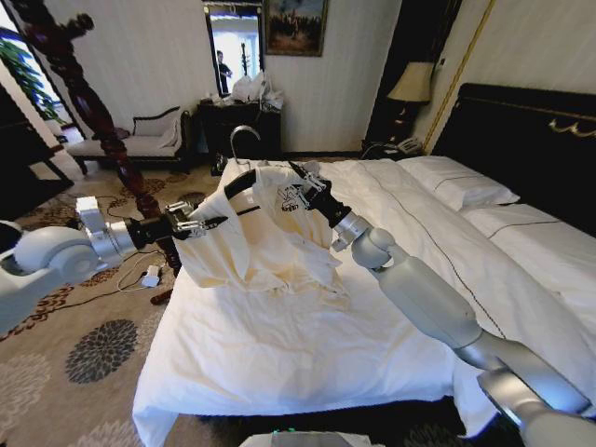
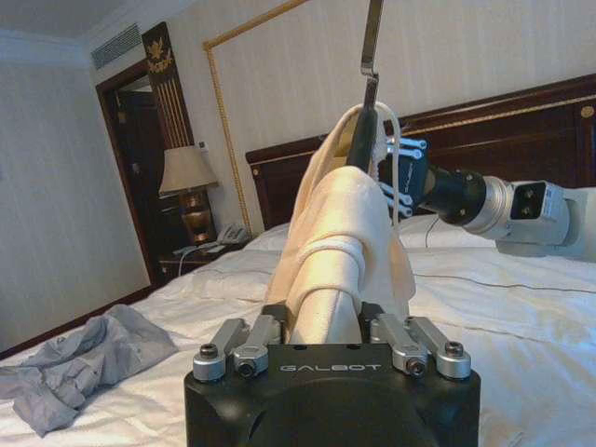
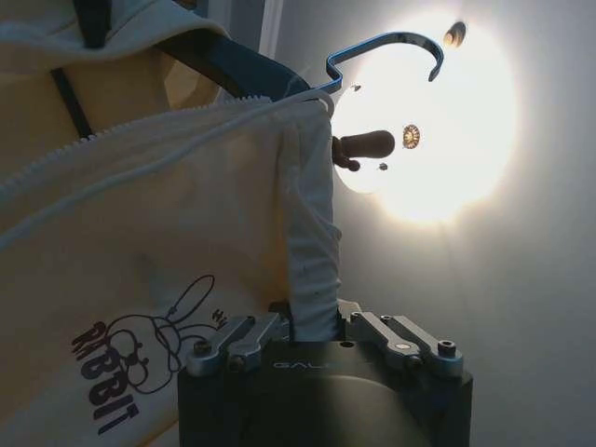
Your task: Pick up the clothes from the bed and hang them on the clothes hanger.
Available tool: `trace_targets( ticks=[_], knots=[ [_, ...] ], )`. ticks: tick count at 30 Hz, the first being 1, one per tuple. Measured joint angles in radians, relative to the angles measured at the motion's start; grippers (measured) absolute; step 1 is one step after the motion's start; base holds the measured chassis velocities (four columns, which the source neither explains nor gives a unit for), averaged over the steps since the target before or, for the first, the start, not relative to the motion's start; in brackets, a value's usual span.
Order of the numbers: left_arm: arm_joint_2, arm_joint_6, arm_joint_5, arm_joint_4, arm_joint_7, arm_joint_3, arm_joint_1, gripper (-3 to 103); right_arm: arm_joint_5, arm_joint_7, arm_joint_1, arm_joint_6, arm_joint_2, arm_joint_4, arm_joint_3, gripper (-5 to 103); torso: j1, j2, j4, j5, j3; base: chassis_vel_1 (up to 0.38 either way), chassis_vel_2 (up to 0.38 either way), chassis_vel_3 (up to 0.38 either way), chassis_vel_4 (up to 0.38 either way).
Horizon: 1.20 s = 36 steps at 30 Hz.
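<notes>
The cream-yellow clothes (image 1: 265, 244) hang lifted over the white bed (image 1: 279, 358), draped on the black clothes hanger (image 1: 240, 183), whose wire hook rises above the collar. My left gripper (image 1: 209, 223) is shut on a shoulder fold of the clothes (image 2: 340, 233), with the cloth bunched between its fingers (image 2: 247, 349). My right gripper (image 1: 300, 182) is shut on the other shoulder, beside the dark print (image 3: 116, 386). In the right wrist view the clothes hanger (image 3: 386, 51) shows its hook above the cloth (image 3: 168, 214). The left wrist view shows the hanger's hook above the cloth and my right gripper (image 2: 400, 177) behind it.
A grey garment (image 2: 84, 368) lies crumpled on the bed. Pillows (image 1: 458, 182) and the black headboard (image 1: 521, 130) are at the right. A dark carved wooden post (image 1: 88, 107) stands left of the bed, with cables (image 1: 147, 276) on the carpet, a chaise (image 1: 140, 140) and a lamp (image 1: 411, 84).
</notes>
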Motion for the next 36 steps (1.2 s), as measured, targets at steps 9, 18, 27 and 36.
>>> trace_targets(
  ticks=[9,18,27,36],
  knots=[
    [-0.003,-0.007,0.01,0.003,-0.005,0.003,0.001,22,0.0,-0.007,0.004,0.0,-0.001,0.007,-0.003,19,0.0,0.0,0.0,0.0001,0.0,0.0,0.0,0.0,0.0],
    [-0.02,-0.023,0.02,0.015,-0.03,0.01,0.002,22,0.001,-0.008,-0.003,-0.001,-0.005,0.012,-0.007,19,0.0,0.0,-0.0001,0.0001,0.0,0.0,0.0,0.0,0.0],
    [-0.031,-0.052,0.039,0.011,-0.036,0.02,0.002,22,0.006,-0.006,-0.014,-0.004,-0.007,0.019,-0.005,20,0.0,0.0,-0.0001,0.0,0.0,0.0,0.0,0.0,0.0],
    [-0.025,-0.056,0.035,-0.008,-0.055,0.013,0.003,22,0.007,-0.003,-0.01,-0.007,-0.006,0.023,-0.011,19,0.0,0.0,-0.0001,0.0,0.0,0.0,0.0,0.0,0.0]
  ],
)
